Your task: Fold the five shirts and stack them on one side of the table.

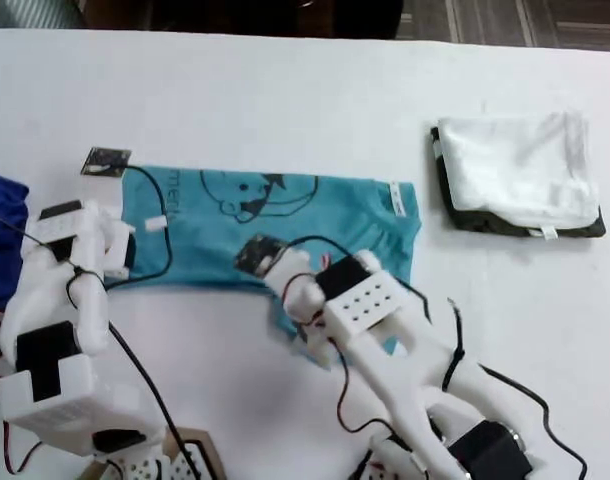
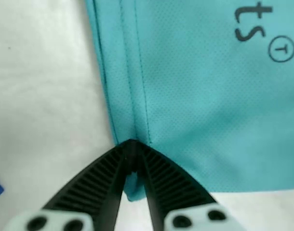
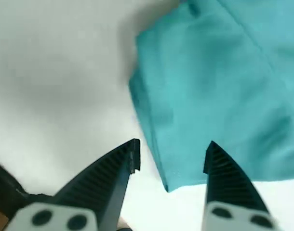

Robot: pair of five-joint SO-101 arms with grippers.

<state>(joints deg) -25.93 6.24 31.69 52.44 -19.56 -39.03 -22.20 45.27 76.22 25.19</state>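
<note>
Teal shirt point(image 1: 285, 215) lay spread across the middle of the white tabletop point(image 1: 285, 90), print side up, with a dark line drawing and lettering along its far edge. It was stretched lengthwise from the left arm's side toward the stack on the right. A flap of the same fabric hung out past its near edge, close to the right arm.

Left pincer point(image 1: 125, 252) sat at the shirt's left end. From the left wrist view, the left pincer point(image 2: 131, 144) was pressed together on the stitched hem of the teal shirt point(image 2: 209, 106), with a small bit of fabric showing between the black ribbed jaws. Bare tabletop point(image 2: 41, 96) lay just beside the hem.

Right pincer point(image 1: 297, 305) was at the near edge of the shirt, over the flap. From the right wrist view, the right pincer point(image 3: 171, 149) stood spread wide, and the corner of the teal shirt point(image 3: 209, 96) pointed into the gap between the two jaws. Whether either jaw touched the cloth could not be told.

Stack noted at the right side of the tabletop, well apart from the teal shirt: a folded white shirt point(image 1: 520, 170) lying on a folded dark shirt point(image 1: 465, 222).

Blue shirt point(image 1: 0, 235) bunched at the left edge, just beside the left arm.
</note>
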